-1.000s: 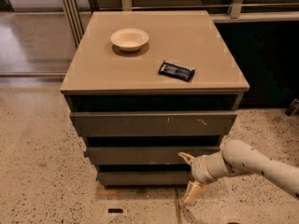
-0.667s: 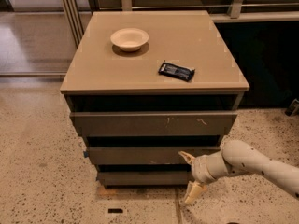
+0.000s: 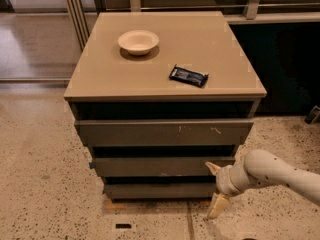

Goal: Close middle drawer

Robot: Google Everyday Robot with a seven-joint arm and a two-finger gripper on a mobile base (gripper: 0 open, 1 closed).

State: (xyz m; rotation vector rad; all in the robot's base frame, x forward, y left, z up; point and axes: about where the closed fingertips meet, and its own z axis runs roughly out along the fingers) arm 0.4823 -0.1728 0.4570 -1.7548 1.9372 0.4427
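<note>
The middle drawer [image 3: 160,166] is a plain grey-brown front under the widest, scratched top drawer [image 3: 165,132] and above the narrowest bottom drawer [image 3: 155,190]. It stands a little out from the cabinet, with a dark gap above it. My gripper [image 3: 215,186] is at the drawer's right end, low in front of the cabinet. It is open and empty. Its upper fingertip [image 3: 212,168] is at the middle drawer's right front corner, and its lower fingertip [image 3: 217,206] hangs near the floor.
The cabinet top [image 3: 100,79] bears a white bowl [image 3: 138,41] and a dark snack packet [image 3: 188,76]. All three drawers stand stepped out. A speckled floor [image 3: 40,184] lies around the cabinet, with a dark counter base [image 3: 285,69] to the right and a glass partition at the back left.
My gripper and arm have shifted slightly to the right. The drawers, bowl and packet have not moved.
</note>
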